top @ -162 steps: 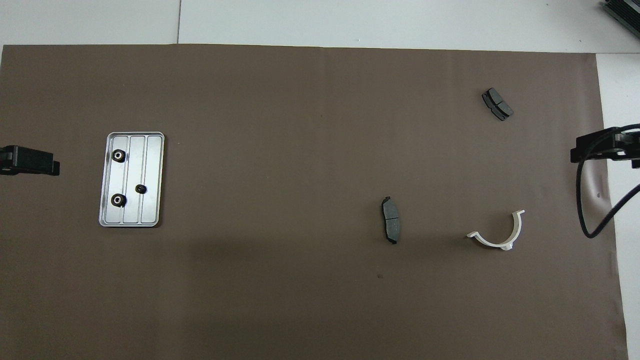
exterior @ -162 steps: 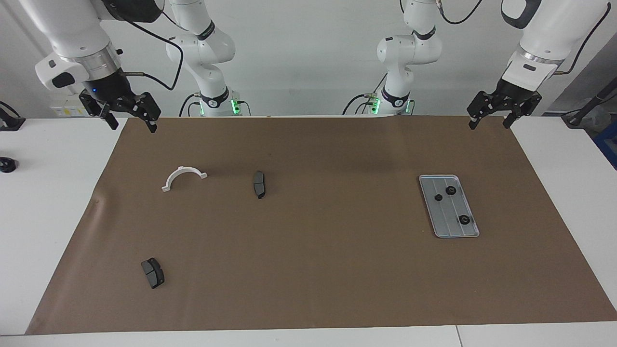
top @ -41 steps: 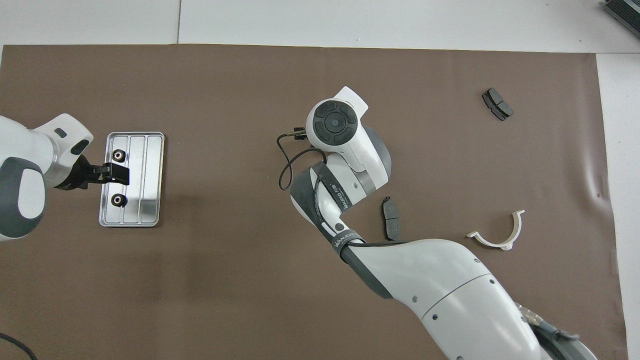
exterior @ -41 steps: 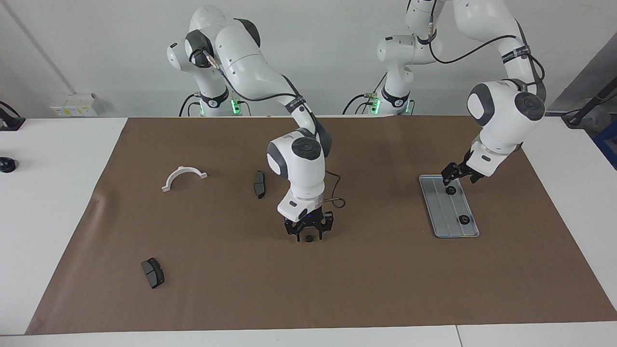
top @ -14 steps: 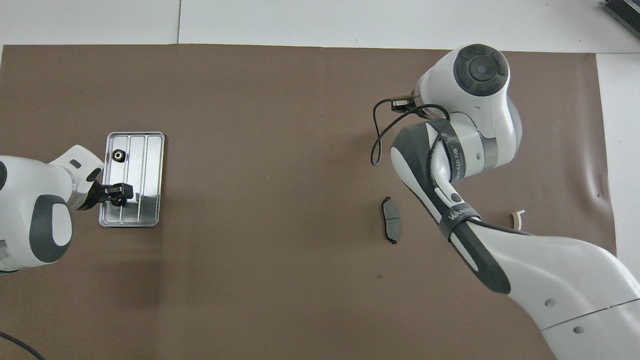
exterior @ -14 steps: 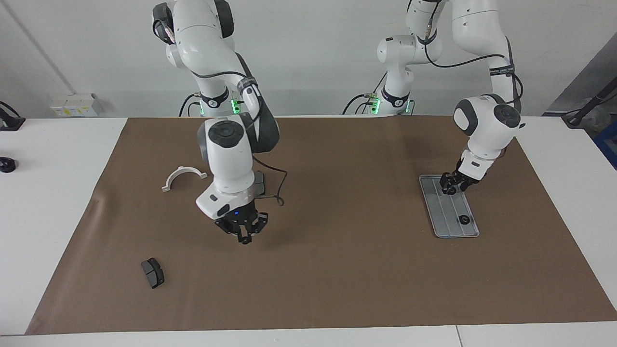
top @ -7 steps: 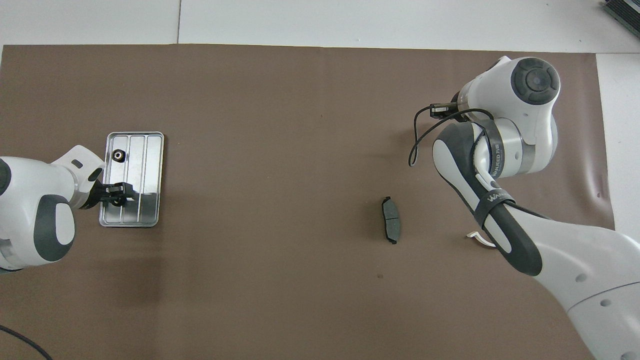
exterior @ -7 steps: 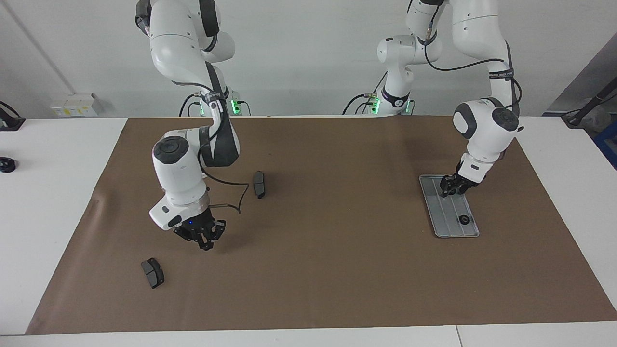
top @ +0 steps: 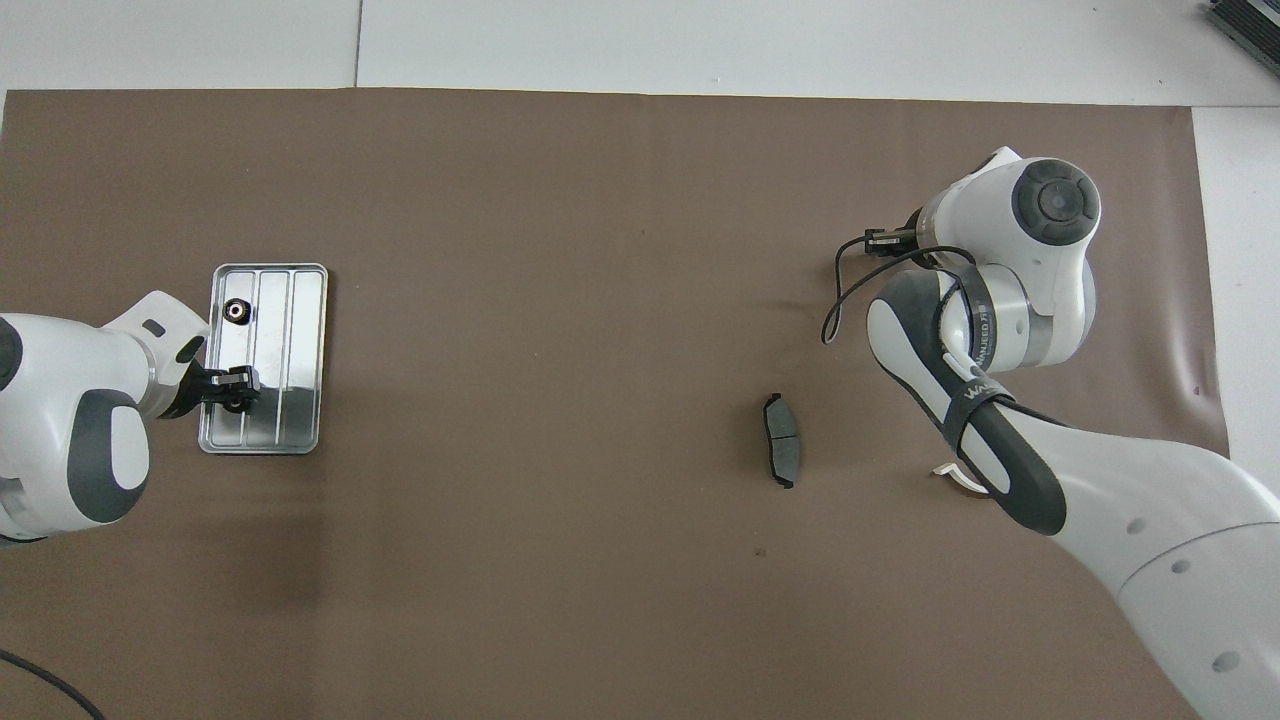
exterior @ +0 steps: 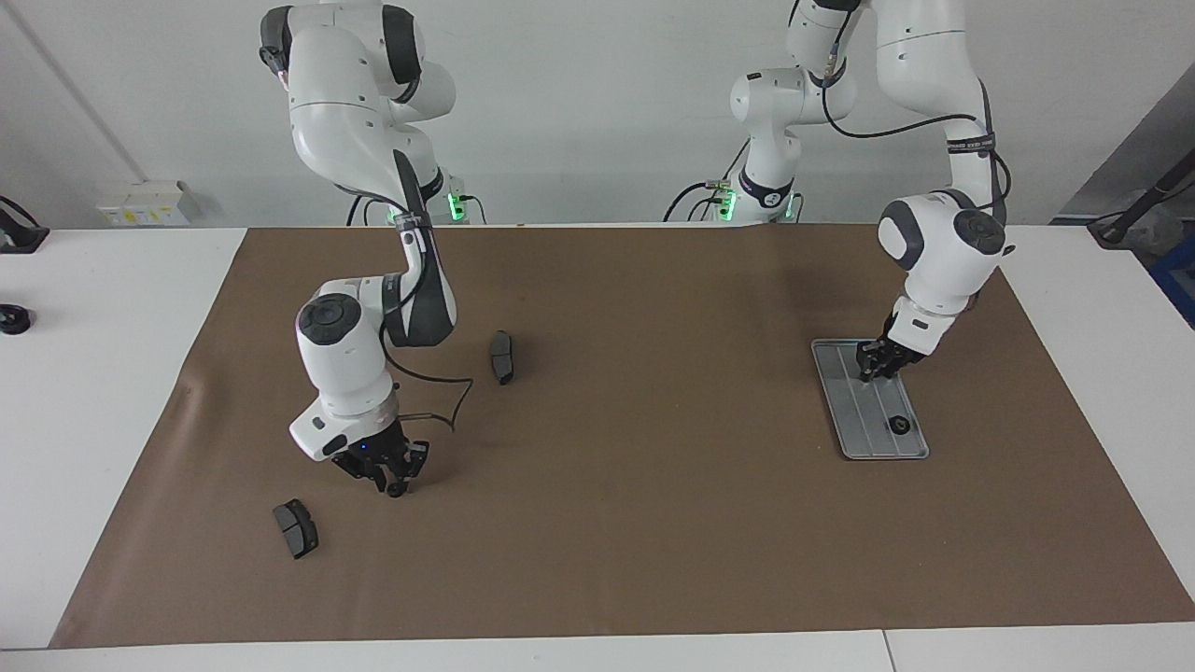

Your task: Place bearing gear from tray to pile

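Looking across the table in the facing view, wide bare brown mat is seen between the tray and the parts toward the right arm's end of the table. The tray lies well inside the mat's edge at the left arm's end. One bearing gear rests on the tray's end farther from the robots. The left arm is bent steeply down, and the left gripper is lowered onto the tray's end nearer the robots. Whether it is open or closed, or grips anything, cannot be told. Well apart from the tray, the right arm is folded down with the right gripper low over the mat. A small dark gear is seen at its tips; whether it is gripped or let go cannot be told. One brake pad lies near that gripper, and another pad lies closer to the tray.

From overhead, the tray's rim is kept clear of the mat's edges. The left gripper is reached in over one long side. One bearing gear is shown apart from it. The right gripper is partly hidden under its own wrist. Only a tip of the white bracket is shown beside the arm.
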